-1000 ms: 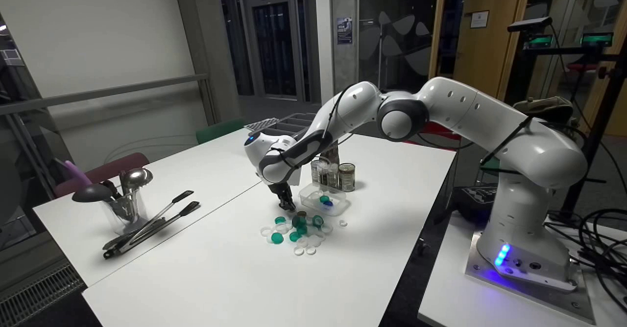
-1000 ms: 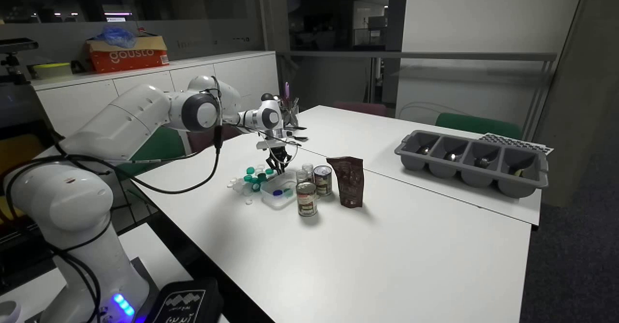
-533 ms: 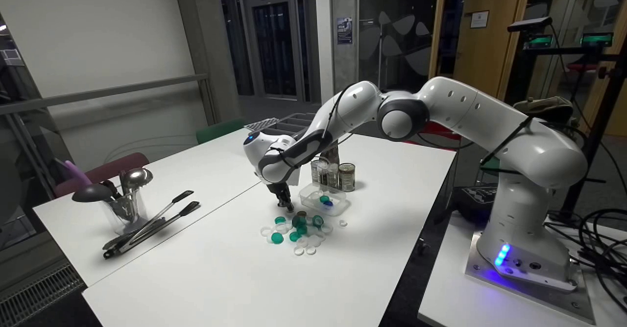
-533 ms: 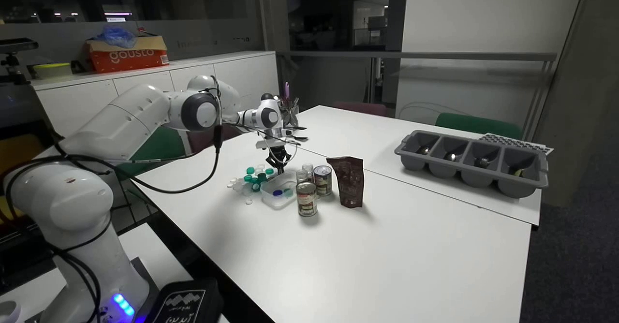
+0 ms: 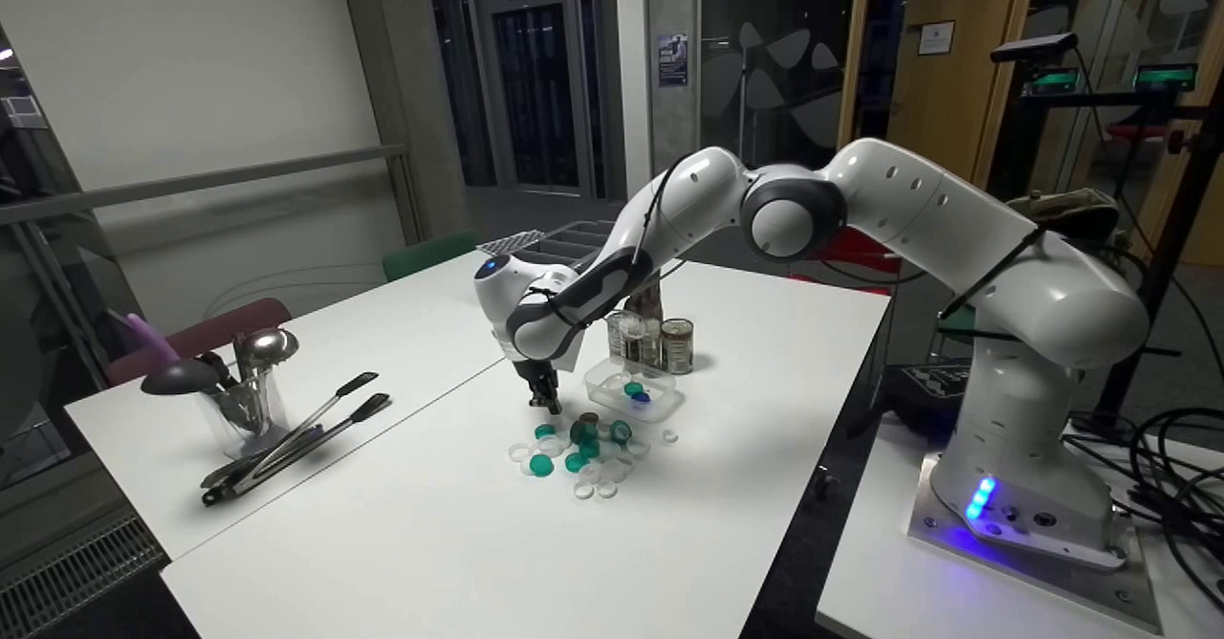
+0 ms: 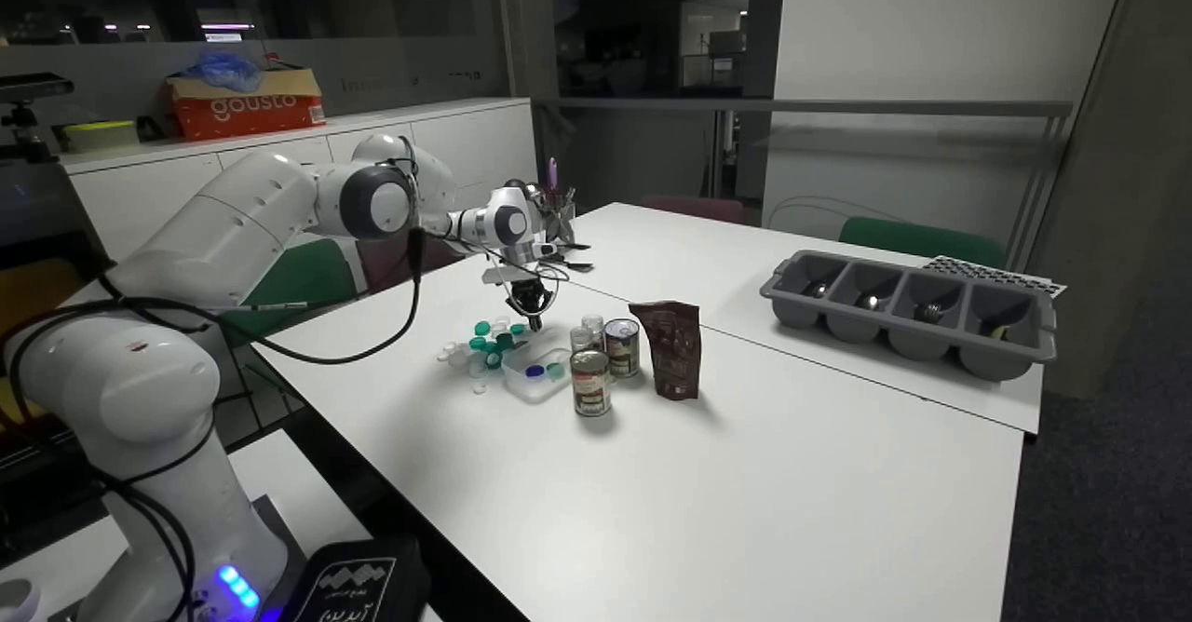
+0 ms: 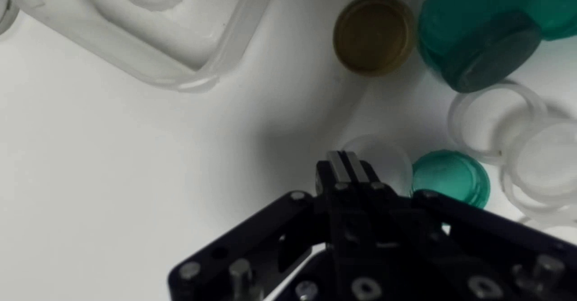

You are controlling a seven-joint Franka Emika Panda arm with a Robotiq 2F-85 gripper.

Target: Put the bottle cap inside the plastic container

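Observation:
My gripper [image 7: 345,153] is shut with nothing visible between its fingertips. It points down over the table in both exterior views [image 5: 553,411] [image 6: 535,326]. In the wrist view its tips stand over the edge of a clear bottle cap [image 7: 391,163]. A teal cap [image 7: 451,179] lies just right of that, and a brown cap [image 7: 374,34] lies farther up. More clear and teal caps [image 5: 540,466] lie in a loose pile. The clear plastic container [image 7: 135,57] is at the wrist view's upper left. It holds a blue cap [image 6: 535,371] and a green cap [image 6: 555,371].
Cans [image 6: 591,383], small clear jars and a brown pouch [image 6: 669,352] stand close beside the container. A dark grey compartment tray [image 6: 843,296] is at the table's far side. Tongs [image 5: 296,448] and a clear cup of utensils [image 5: 244,414] are on the table's other part.
My gripper has moved a little left in both exterior views, with its tips slightly higher in one of them. The container and caps show no clear movement.

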